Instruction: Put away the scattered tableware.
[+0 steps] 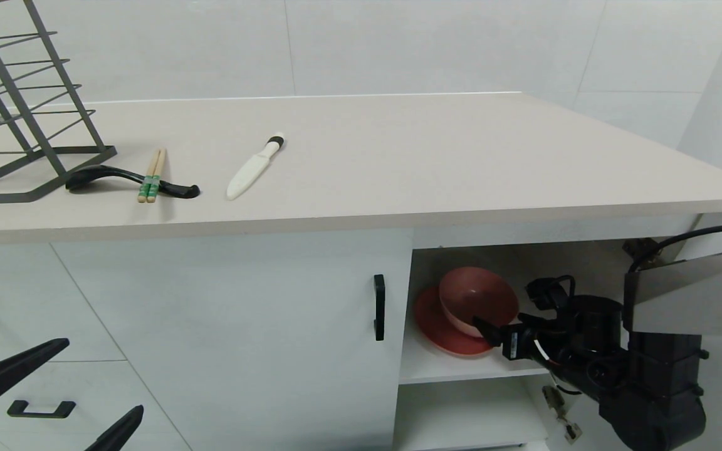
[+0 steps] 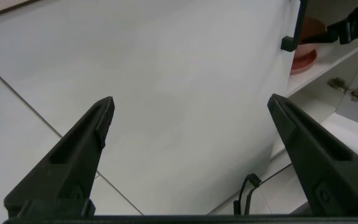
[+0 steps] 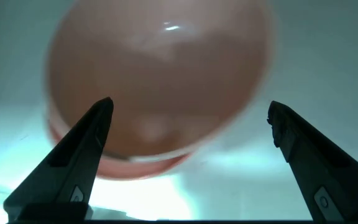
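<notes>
Pink bowl, seated on red plate on cabinet shelf, lower right of head view, right gripper spread wide just before it; chopsticks, black spoon and white knife on countertop, upper left; left gripper, lower left, likewise apart.

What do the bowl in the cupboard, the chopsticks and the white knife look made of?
Bowl: glossy pink, with a highlight; glazed ceramic or melamine. Chopsticks: tan wood or bamboo, green bands. Knife: matte white blade; ceramic or plastic.
</notes>
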Robot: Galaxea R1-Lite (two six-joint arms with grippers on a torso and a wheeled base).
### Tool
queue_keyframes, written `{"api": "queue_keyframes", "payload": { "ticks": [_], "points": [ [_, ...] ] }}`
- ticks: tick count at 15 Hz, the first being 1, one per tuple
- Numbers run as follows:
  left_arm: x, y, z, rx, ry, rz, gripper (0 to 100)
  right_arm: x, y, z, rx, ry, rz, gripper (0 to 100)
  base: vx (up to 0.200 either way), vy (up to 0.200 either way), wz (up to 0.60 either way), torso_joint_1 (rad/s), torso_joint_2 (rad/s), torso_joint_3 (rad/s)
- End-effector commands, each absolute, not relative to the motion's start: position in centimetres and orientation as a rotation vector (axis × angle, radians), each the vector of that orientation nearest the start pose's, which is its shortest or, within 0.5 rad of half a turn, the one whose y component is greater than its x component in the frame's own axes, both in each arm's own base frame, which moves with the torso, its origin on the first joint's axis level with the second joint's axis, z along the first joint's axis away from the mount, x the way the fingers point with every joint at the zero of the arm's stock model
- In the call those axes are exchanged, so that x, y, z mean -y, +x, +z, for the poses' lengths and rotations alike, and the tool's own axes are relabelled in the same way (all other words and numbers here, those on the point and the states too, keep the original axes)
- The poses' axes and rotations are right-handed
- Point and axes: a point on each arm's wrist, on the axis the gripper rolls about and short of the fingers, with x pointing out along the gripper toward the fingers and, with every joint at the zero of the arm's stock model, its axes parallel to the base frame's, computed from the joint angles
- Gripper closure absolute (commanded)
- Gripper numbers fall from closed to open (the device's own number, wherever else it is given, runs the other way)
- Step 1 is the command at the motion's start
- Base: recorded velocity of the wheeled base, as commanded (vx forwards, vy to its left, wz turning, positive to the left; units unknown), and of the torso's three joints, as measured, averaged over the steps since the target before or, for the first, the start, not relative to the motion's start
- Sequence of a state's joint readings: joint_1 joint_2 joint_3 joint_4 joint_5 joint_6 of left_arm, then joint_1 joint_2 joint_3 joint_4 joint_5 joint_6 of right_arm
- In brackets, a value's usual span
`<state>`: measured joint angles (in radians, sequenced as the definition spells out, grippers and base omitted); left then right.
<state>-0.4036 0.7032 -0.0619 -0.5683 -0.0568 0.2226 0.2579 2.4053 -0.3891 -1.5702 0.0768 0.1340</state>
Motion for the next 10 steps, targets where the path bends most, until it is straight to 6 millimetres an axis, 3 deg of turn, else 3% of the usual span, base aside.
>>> {"api": "queue_keyframes", "payload": {
  "ticks": [1,5,10],
  "points": [
    [2.4,5.4,14.2,-0.028,0.232,-0.467,0,-8.8,28.5,-1.7,-0.451,0.076,0.356,0,0.000,0.000,0.00,0.000,0.00,0.000],
    [2.4,5.4,14.2,-0.029,0.233,-0.467,0,-10.1,27.2,-0.7,-0.442,0.064,0.419,0,0.000,0.000,0.00,0.000,0.00,0.000],
    [2.4,5.4,14.2,-0.028,0.232,-0.468,0,-9.4,24.0,1.2,-0.468,0.056,0.433,0,0.000,0.000,0.00,0.000,0.00,0.000]
  ]
}}
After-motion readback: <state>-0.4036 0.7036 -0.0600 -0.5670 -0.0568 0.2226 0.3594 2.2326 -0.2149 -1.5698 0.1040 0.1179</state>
